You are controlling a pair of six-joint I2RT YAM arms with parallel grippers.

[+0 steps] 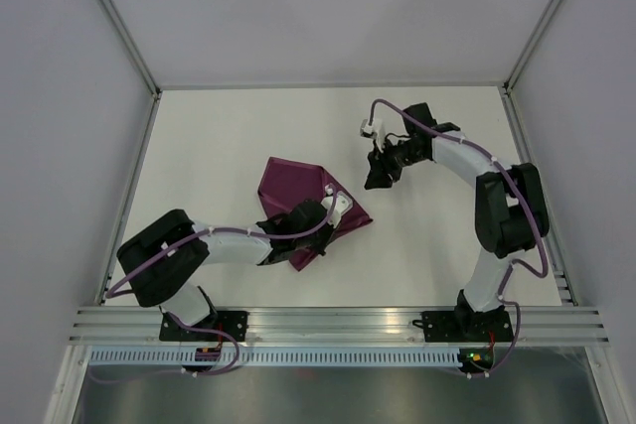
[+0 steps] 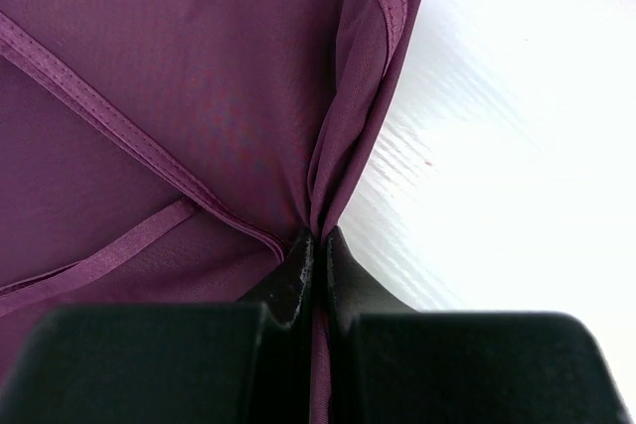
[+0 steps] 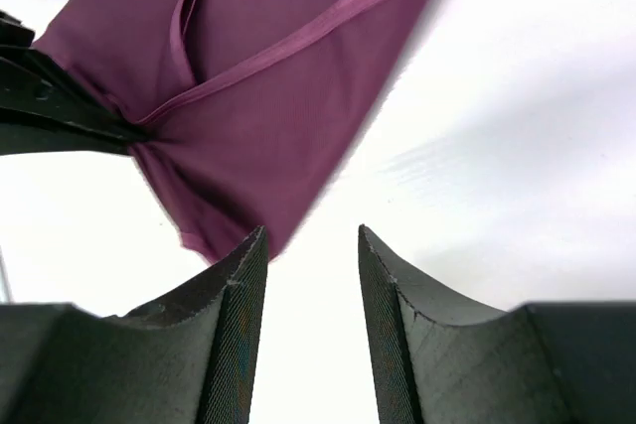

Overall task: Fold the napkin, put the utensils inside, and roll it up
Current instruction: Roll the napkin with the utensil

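The dark magenta napkin lies crumpled and partly folded on the white table, left of centre. My left gripper is shut on a bunched fold along the napkin's near right side; in the left wrist view the cloth runs down between the closed fingertips. My right gripper hovers just right of the napkin, open, with nothing between its fingers. The right wrist view shows the napkin ahead and the left gripper pinching it. The utensils are out of view.
White walls enclose the table on three sides. An aluminium rail runs along the near edge by the arm bases, and side rails line the left and right edges.
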